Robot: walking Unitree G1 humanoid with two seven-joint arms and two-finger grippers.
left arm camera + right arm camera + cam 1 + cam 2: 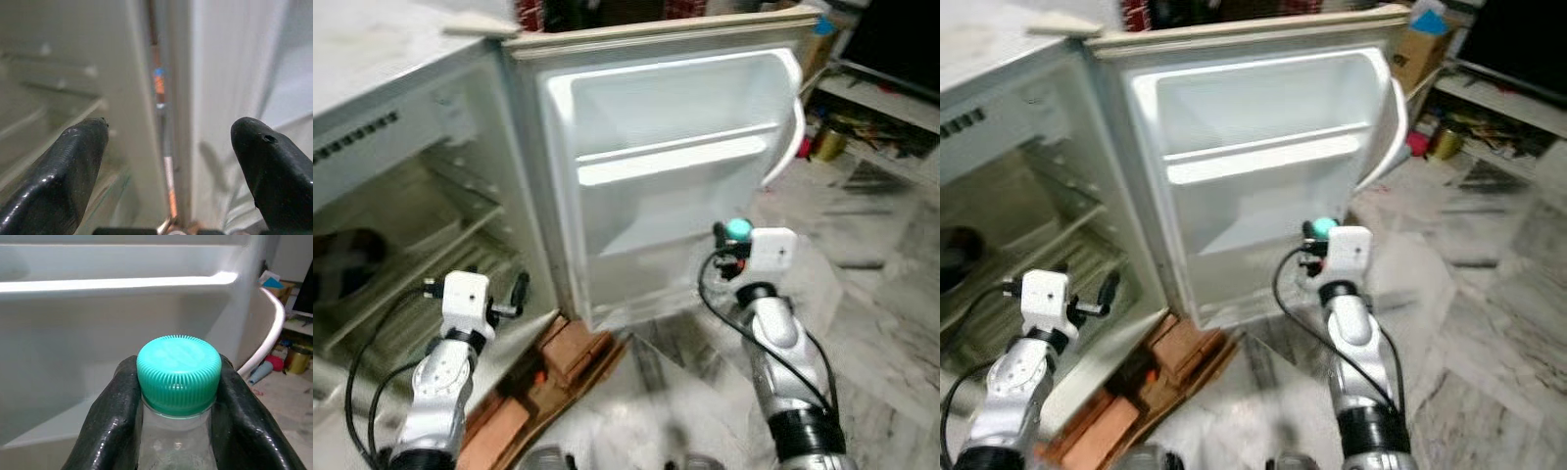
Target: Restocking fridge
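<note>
A small white fridge [401,108] stands with its door [675,157] swung wide, the door shelves bare. My right gripper [729,250] is shut on a clear bottle with a teal cap [178,369], held upright in front of the lower door shelf [656,240]. In the right wrist view the black fingers [110,421] clamp the bottle's neck just under the cap. My left gripper [517,292] is open near the fridge's front edge by the hinge side, its fingertips [73,156] apart with nothing between them.
Wire shelves [431,255] sit inside the fridge body. Orange bricks [573,352] prop the fridge from below on the marble floor [881,323]. A low shelf with clutter and a brass pot [827,142] stands at the right.
</note>
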